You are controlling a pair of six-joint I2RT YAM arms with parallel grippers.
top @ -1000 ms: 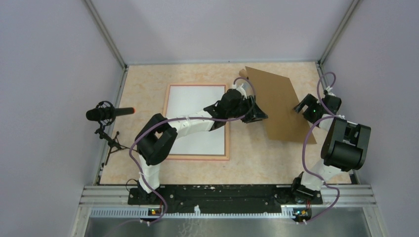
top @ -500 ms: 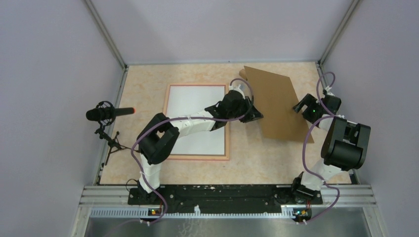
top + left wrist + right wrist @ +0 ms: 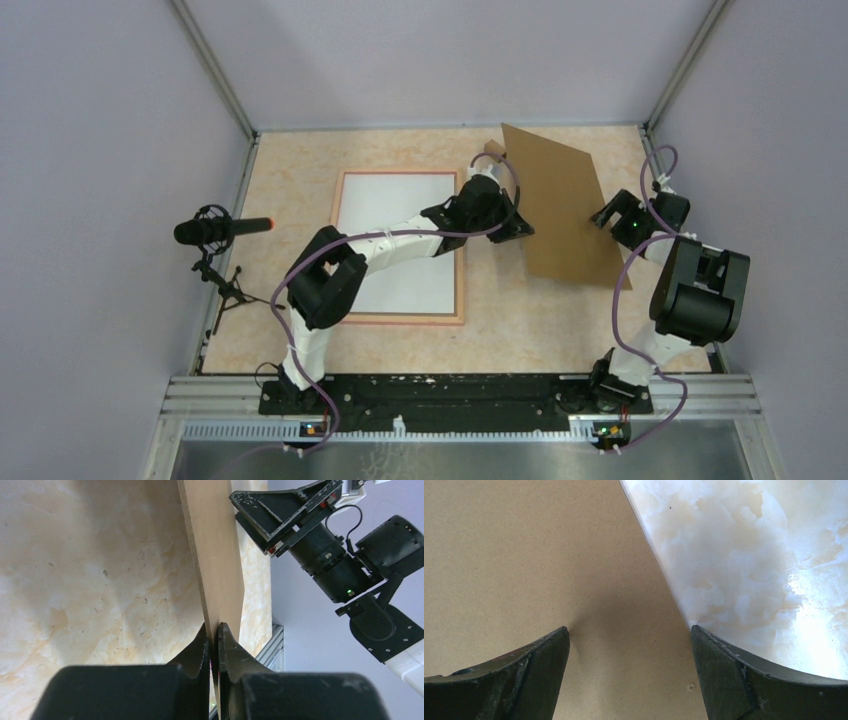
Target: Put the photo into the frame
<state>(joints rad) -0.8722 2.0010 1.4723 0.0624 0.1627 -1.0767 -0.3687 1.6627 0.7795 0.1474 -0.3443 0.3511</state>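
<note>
On the marbled counter (image 3: 290, 170), in the left half of the overhead view, the frame (image 3: 398, 321) is lying flat. The photo (image 3: 385, 205) is lying inside its rails with the plain white back up, so the printed side is being hidden from every camera. Part of the photo's right half and a stretch of the frame's right rail are being covered by the left arm, which is reaching across them. Just right of the frame, the brown backing board (image 3: 560, 195) is being shown whole only from above. Whether any of its edges is resting on the counter cannot be made out there. The grip itself is being lost against the dark wrist in that view. In the left wrist view, the jaws of the left gripper (image 3: 214, 627) are being shown clenched on the board's thin edge, which is being seen end-on. The right arm's wrist is also being caught there beyond the board, cut off at the picture's edge. In the right wrist view, the right gripper (image 3: 630, 628) is being shown with its jaws spread wide over the board's flat face near its edge, grasping nothing. Neither the frame nor the photo is appearing in either wrist view. A microphone (image 3: 215, 230) on a small stand, beside the counter's left edge, is being shown from overhead alone.
</note>
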